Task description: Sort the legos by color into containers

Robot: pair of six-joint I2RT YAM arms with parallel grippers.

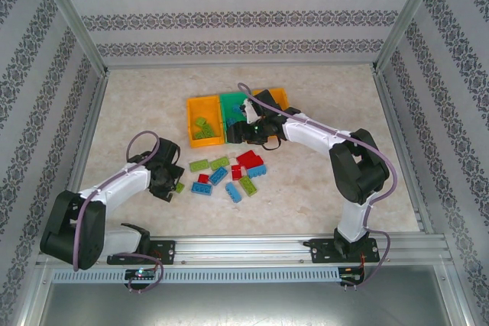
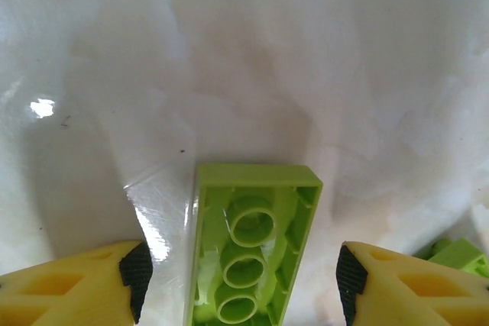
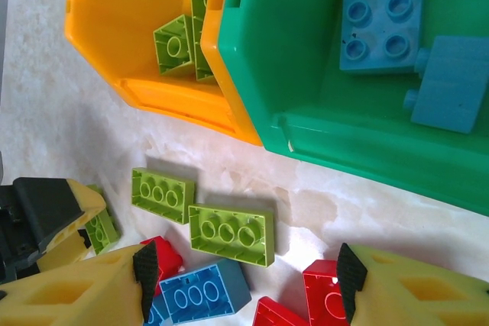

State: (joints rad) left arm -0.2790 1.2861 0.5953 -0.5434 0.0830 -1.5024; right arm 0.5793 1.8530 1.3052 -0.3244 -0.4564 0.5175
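Observation:
An upturned lime green lego (image 2: 256, 246) lies on the table between the fingers of my left gripper (image 2: 244, 280), which is open with a gap on each side. In the top view this left gripper (image 1: 166, 181) sits left of the loose legos (image 1: 229, 172). My right gripper (image 3: 248, 284) is open and holds nothing; it hovers over two lime legos (image 3: 229, 233), a blue one (image 3: 202, 292) and red ones (image 3: 325, 295), just in front of the containers. The right gripper (image 1: 246, 137) stands at the near rim of the green container (image 1: 233, 102).
The left orange container (image 3: 145, 36) holds lime legos (image 3: 174, 45). The green container (image 3: 290, 51) holds blue legos (image 3: 382, 13). A second orange container (image 1: 280, 97) lies behind the right wrist. Metal frame rails and patterned walls bound the table.

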